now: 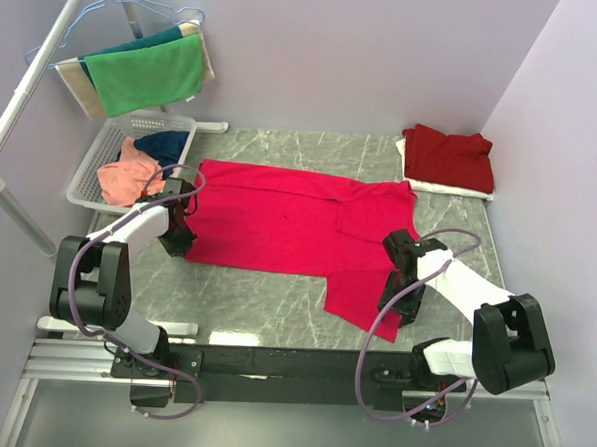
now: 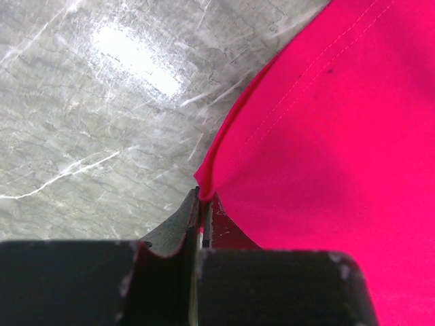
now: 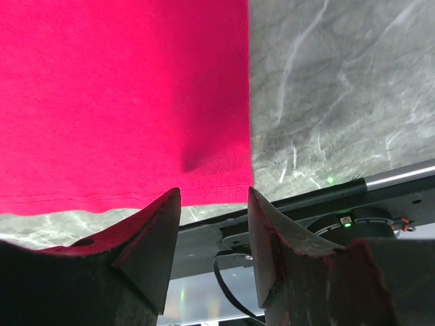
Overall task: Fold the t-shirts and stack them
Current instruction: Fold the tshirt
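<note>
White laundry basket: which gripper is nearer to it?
Left. The left gripper is just right of the basket, fingers shut on the pinkish-red t-shirt's edge. The right gripper hangs open across the table, over the shirt's near right part.

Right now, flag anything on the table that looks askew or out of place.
The pinkish-red t-shirt lies uneven: a flap is folded over near its right end, and its left edge is pinched up between the left fingers. Nothing looks damaged.
</note>
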Robot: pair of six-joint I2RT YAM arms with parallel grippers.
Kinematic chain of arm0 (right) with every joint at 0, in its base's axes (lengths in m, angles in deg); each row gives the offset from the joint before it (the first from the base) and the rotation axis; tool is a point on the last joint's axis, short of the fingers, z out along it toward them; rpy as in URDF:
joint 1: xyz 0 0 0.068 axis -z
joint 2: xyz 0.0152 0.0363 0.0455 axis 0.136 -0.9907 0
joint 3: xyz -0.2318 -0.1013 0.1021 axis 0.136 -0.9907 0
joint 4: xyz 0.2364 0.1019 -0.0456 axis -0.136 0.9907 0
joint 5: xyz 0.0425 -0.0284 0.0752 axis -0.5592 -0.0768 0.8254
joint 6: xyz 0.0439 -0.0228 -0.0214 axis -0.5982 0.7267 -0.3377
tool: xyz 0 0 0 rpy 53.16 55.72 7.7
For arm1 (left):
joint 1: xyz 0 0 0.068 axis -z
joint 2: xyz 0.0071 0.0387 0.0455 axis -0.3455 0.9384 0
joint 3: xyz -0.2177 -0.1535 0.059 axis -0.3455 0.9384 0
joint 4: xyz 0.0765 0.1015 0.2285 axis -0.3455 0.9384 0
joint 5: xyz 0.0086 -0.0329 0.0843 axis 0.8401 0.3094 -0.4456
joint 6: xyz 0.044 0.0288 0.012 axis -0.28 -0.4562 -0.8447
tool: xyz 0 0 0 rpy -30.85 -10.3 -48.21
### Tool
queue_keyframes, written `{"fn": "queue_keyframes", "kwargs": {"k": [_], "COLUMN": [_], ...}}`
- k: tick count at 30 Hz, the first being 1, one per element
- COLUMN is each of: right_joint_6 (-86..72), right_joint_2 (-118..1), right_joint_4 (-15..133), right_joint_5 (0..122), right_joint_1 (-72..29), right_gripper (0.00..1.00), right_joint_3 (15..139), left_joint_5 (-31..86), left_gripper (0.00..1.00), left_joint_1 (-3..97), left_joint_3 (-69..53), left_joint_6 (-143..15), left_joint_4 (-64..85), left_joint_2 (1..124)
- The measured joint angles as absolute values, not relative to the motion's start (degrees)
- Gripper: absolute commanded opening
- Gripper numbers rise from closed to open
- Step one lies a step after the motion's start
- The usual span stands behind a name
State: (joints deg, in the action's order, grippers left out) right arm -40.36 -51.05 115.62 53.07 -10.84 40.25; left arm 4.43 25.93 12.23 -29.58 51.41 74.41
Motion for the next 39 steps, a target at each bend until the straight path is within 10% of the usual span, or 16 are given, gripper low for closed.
{"fn": "queue_keyframes", "kwargs": {"k": [18,25,39], "right_joint_6": [-47.16,-48.27,-50.35], "right_joint_2": [-51.13,-52.42,-48.77], "right_joint_4": [112.19,110.49,116.69], "right_joint_5": [58.56,61.22,50.84], "right_joint_1": [-14.95,-15.95,-17.48], "right_gripper": [0.48,0.0,0.0], "right_joint_3": [33.59,33.96,39.16], "left_joint_5": [4.32,3.97,3.12], "left_gripper": [0.01,0.01,0.01], "left_joint_1": [25.91,25.91,25.93], "left_joint_3": [12.21,10.7,10.09], "left_joint_6": [-30.65,-31.55,-31.98], "left_joint_4": [51.43,52.24,53.94], "left_joint_2": [74.41,74.58,73.38]}}
